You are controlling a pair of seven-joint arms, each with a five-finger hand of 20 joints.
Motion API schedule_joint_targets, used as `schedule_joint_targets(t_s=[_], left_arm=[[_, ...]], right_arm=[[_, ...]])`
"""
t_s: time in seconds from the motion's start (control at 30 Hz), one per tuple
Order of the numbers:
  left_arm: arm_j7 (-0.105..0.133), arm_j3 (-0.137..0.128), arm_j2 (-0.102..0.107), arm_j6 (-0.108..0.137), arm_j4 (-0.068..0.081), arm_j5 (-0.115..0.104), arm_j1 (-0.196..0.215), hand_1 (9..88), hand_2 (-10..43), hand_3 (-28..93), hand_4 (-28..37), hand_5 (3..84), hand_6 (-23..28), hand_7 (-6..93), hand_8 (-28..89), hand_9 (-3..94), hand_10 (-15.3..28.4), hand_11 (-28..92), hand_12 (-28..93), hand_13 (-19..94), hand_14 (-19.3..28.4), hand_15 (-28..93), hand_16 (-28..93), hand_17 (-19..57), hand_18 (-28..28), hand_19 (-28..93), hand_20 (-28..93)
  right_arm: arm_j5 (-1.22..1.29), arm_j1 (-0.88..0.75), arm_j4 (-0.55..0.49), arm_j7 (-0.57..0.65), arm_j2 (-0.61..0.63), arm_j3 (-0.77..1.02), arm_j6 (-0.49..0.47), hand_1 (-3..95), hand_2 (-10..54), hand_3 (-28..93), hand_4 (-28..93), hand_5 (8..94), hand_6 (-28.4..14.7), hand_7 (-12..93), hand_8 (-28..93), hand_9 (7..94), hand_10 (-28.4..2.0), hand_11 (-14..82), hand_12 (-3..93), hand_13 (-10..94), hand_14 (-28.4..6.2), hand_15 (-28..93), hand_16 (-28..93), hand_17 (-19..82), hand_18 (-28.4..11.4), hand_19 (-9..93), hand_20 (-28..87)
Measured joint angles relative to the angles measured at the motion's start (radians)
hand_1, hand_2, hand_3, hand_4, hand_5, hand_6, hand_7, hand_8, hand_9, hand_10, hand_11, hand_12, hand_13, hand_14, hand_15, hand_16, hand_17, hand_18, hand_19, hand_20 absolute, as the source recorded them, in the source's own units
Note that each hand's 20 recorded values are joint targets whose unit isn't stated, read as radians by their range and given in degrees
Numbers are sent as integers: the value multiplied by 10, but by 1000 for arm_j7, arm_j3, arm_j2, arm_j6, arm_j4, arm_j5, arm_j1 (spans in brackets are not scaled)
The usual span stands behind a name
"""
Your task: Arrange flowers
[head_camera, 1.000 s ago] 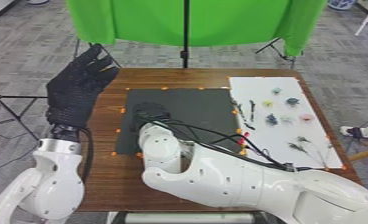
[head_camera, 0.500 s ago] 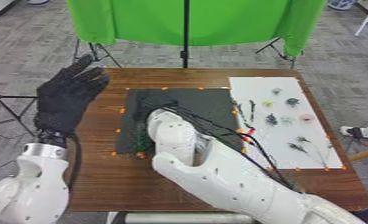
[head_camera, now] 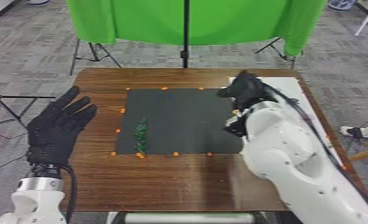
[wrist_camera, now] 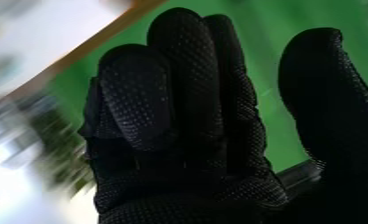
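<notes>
Black-gloved, the right hand (head_camera: 244, 92) is held with loosely extended fingers and nothing seen gripped, near the border between dark sheet (head_camera: 185, 120) and white sheet (head_camera: 285, 86). On the dark sheet's left part one green sprig (head_camera: 141, 136) is laid, so the arrangement seems barely begun; what remains to be placed is largely hidden by the right arm (head_camera: 291, 155).

Brightly and diffusely lit in the head view.
Faintly shadowed on the brown table (head_camera: 167, 187); blown out to white in patches in the right wrist view, with blurred, streaked background.
</notes>
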Motion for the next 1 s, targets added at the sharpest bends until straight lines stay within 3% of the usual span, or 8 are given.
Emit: schedule_joint_targets(t_s=[0.1,0.37,0.6,0.8,0.9,1.0], left_arm=[[4,-4,0,6,-4,-3,7,241,64,805,-236,419,115,121,-88,382,213,263,108,287,284,528,-96,-81,258,576,128],[18,-12,3,16,-17,-8,44,241,64,803,-236,418,114,122,-89,381,213,262,108,286,284,527,-96,-81,258,575,130],[18,-11,-2,17,-22,-8,57,241,65,802,-235,419,115,122,-89,380,213,263,109,286,284,527,-96,-81,258,575,131],[13,-13,-7,18,-25,-5,60,241,64,803,-235,420,116,121,-88,380,213,263,108,286,284,527,-96,-81,259,581,136],[4,-16,-16,17,-25,-2,59,241,64,803,-235,420,116,121,-88,380,213,264,108,285,283,527,-96,-80,260,581,137],[-4,-17,-22,17,-25,-1,59,241,64,803,-235,420,116,122,-88,381,214,263,108,286,283,528,-96,-80,260,581,138]], right_arm=[[0,-142,-56,37,124,157,67,364,-75,747,-253,682,-33,144,-114,781,-165,378,184,708,-135,694,135,289,-254,899,190],[-33,-479,-70,141,290,461,19,359,-90,748,-260,610,-27,136,-114,724,-184,391,177,665,-153,728,124,264,-262,891,197],[-56,-612,-49,176,288,490,-83,356,-94,742,-261,611,-21,138,-114,712,-186,395,173,654,-156,739,116,254,-263,883,207],[-56,-620,-4,176,287,433,-88,365,-95,743,-263,630,-17,140,-114,714,-183,398,172,655,-155,741,112,256,-266,880,219],[-77,-605,8,179,290,399,-87,393,-95,743,-271,675,-7,147,-119,742,-174,400,170,674,-145,737,109,274,-261,880,227],[-112,-573,28,190,302,355,-74,443,-95,714,-280,755,-8,148,-39,790,-147,403,177,713,-124,722,122,299,-255,890,236]])
